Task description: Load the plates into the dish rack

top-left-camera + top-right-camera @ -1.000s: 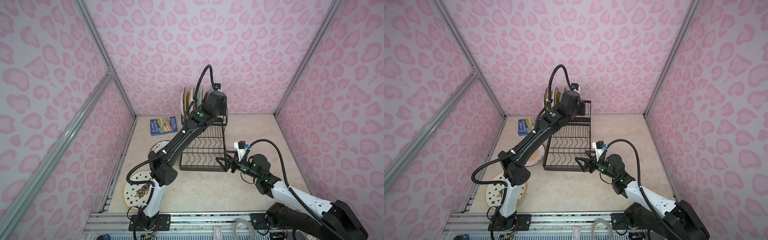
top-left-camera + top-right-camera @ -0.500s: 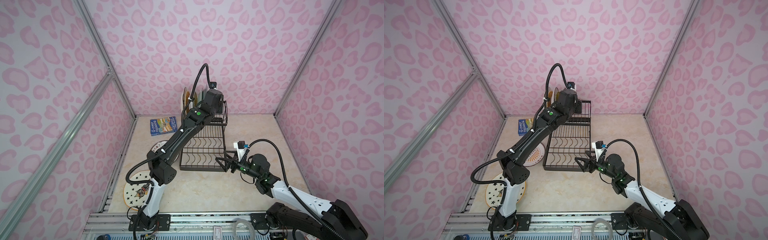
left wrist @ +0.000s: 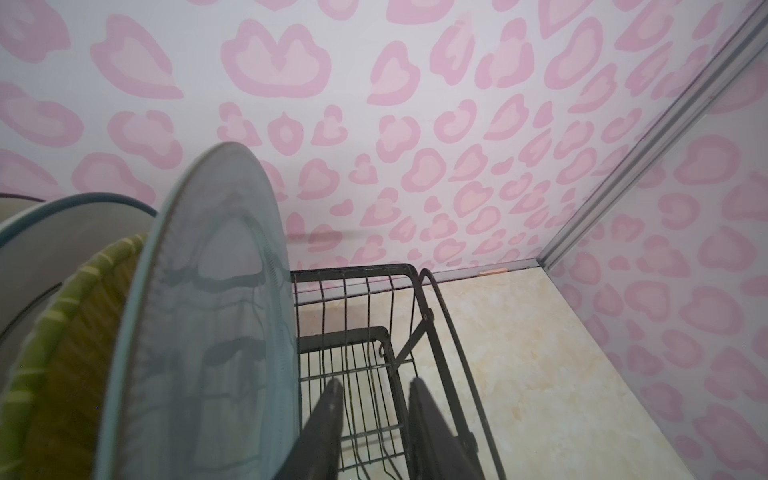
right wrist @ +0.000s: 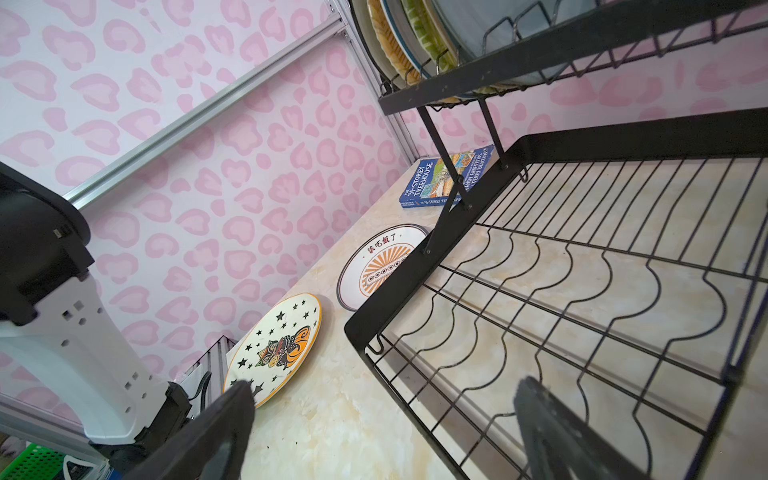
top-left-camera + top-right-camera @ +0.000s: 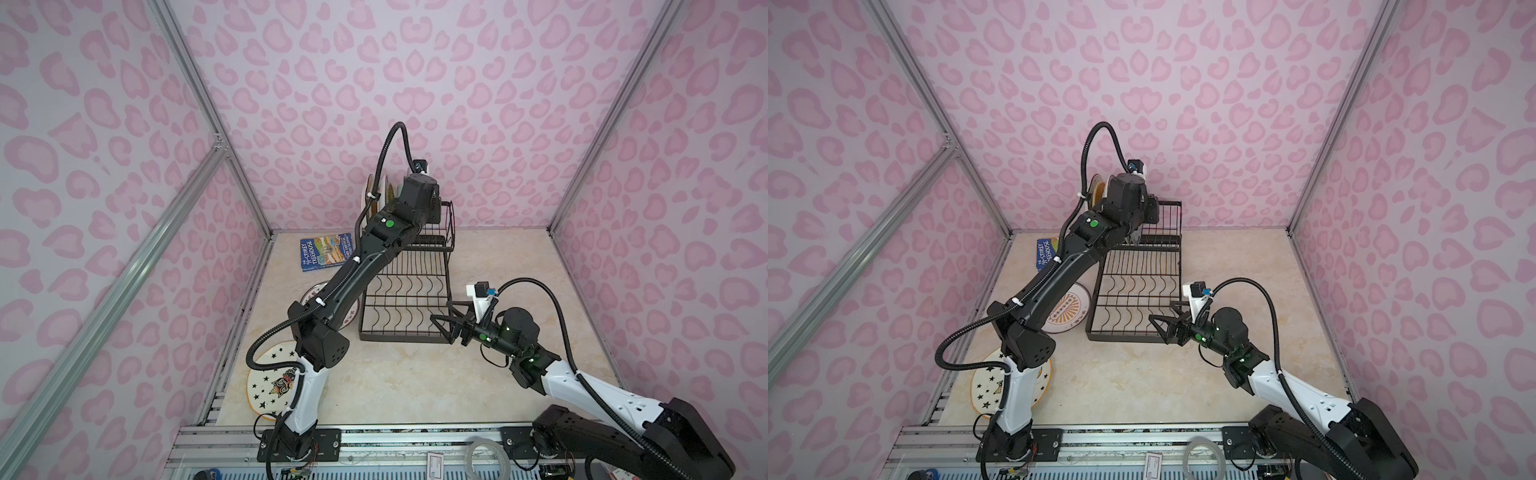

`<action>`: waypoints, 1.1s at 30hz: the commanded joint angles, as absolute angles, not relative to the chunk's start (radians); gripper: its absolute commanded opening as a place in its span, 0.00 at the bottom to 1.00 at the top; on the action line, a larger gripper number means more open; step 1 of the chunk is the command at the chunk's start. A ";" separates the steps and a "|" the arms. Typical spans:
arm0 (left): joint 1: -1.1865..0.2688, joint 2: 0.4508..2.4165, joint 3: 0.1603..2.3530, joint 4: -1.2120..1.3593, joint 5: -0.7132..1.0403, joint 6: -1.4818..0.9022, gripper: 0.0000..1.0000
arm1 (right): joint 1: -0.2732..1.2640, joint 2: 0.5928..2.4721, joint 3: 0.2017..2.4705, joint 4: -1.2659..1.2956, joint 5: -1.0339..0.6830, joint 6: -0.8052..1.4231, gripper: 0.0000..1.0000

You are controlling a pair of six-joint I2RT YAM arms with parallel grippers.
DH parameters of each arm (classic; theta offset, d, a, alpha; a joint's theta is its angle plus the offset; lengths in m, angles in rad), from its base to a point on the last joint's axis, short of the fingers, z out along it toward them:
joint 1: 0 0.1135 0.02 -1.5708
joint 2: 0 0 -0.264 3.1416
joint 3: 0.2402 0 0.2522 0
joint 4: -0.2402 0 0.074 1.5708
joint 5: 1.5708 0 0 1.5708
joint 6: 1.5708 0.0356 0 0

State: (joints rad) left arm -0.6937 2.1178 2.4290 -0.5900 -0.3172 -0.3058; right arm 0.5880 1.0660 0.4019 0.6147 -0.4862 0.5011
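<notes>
Flanking dish rack (image 5: 399, 338), book (image 5: 328, 251), two plates (image 5: 264, 390)

In both top views the left arm (image 5: 357, 274) covers most of the plates (image 5: 1099, 190) standing in the far raised basket of the dish rack (image 5: 407, 299). Only a few rims show at its left, too thin to count. The left claw (image 3: 374, 384) is hidden there behind its own wrist. Its wrist view cuts its fingers (image 3: 326, 419) off at the edge, and cuts the blurred grey-blue plate (image 3: 216, 332) too. The arm also hides part of the star plate (image 5: 266, 374) at the near left, and in a top view much of the book (image 5: 1045, 254).
</notes>
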 commanded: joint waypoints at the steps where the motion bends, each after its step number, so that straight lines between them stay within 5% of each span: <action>1: -0.694 2.065 2.444 -0.585 -0.219 -0.307 0.30 | 0.590 1.071 0.404 0.624 -0.482 0.489 0.97; 10: -0.694 1.943 2.426 -0.630 -0.036 -0.302 0.35 | 0.589 1.091 0.411 0.609 -0.461 0.477 0.97; 15: -0.695 1.758 2.217 -0.646 -0.027 -0.315 0.35 | 0.586 1.103 0.438 0.533 -0.418 0.475 0.97; 27: -0.675 1.135 1.368 -0.624 -0.204 -0.450 0.81 | 0.568 1.107 0.552 0.116 -0.118 0.479 0.96; 33: -0.664 0.917 0.927 -0.617 -0.184 -0.626 0.93 | 0.539 1.229 0.590 0.044 -0.077 0.510 0.83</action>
